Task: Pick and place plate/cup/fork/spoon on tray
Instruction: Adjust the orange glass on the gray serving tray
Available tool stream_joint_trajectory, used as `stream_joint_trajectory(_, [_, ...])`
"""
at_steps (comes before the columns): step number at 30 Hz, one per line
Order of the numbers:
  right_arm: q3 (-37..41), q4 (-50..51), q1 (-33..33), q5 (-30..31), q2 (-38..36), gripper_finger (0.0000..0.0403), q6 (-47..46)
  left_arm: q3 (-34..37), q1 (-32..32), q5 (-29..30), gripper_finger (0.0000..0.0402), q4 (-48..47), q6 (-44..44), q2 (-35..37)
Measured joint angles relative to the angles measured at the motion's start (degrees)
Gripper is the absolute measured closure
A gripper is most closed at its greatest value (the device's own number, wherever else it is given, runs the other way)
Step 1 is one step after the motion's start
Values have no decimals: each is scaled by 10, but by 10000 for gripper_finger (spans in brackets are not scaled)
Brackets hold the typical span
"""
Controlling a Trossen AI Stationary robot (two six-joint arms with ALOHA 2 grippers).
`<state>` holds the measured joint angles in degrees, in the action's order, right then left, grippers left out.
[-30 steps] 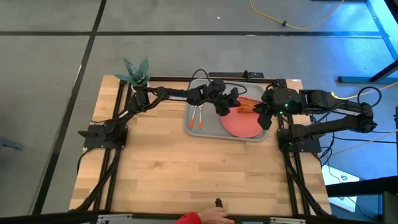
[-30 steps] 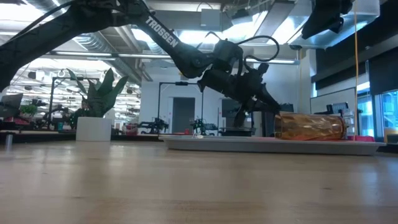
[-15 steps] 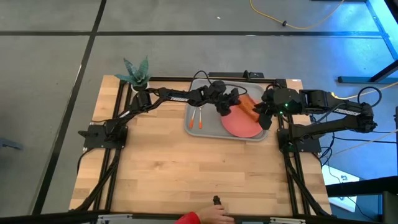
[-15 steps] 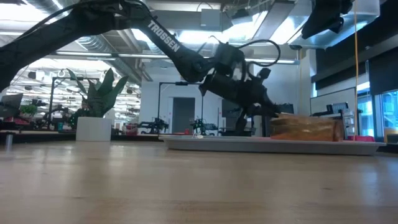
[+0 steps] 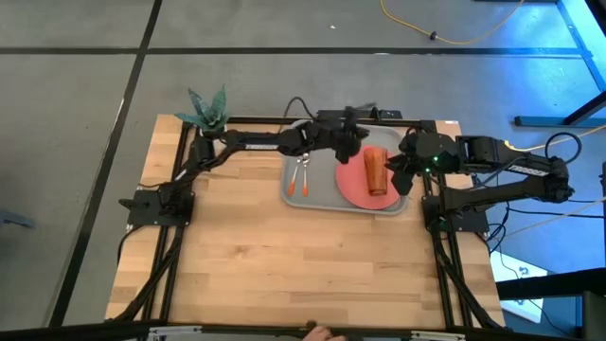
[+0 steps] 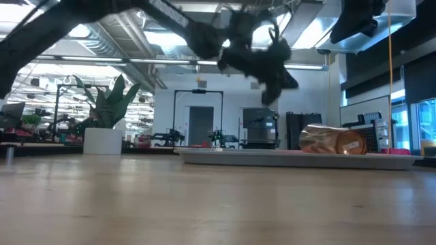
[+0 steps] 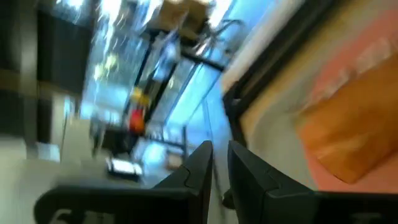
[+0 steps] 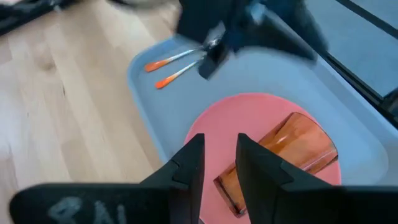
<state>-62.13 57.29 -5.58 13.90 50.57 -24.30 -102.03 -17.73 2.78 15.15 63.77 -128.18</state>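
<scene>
Since a second ago, the left tool (image 5: 352, 121) has moved off from beside the cup (image 5: 377, 170) and lifted away toward the tray's far edge; its fingers now stand slightly apart, holding nothing.

The cup has rolled and now lies on its side on the plate (image 5: 360, 190), long axis running from the tray's far side toward its near side. It sits below and to the right of the left tool, well clear of it.

Closer to the cup is the right tool (image 5: 401, 170), hovering just beside the plate's right edge, fingers a little apart and empty.

Inside the grey tray (image 5: 322, 197) rest the plate with the cup on it, and to the plate's left the fork (image 5: 295, 176) and spoon (image 5: 307, 176), side by side, orange handles pointing toward the counter's (image 5: 284, 265) near side.

To my eye, the cup needs righting; the right tool is better placed.
</scene>
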Motion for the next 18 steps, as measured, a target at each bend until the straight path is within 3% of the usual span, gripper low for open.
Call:
stream_joint_trajectory(7, [0,17,-34,-6,0,312,-36,0,20,22,356,-193,-334,116])
stream_joint_trajectory(11, [0,26,-69,-60,0,312,10,1,25,-10,356,-262,-458,161])
stream_joint_trajectory(14, [0,23,-121,-134,3,312,21,1,28,-56,356,-298,-506,193])
stream_joint_trajectory(18, [0,19,-211,-277,24,312,14,1,32,-104,356,-332,-557,215])
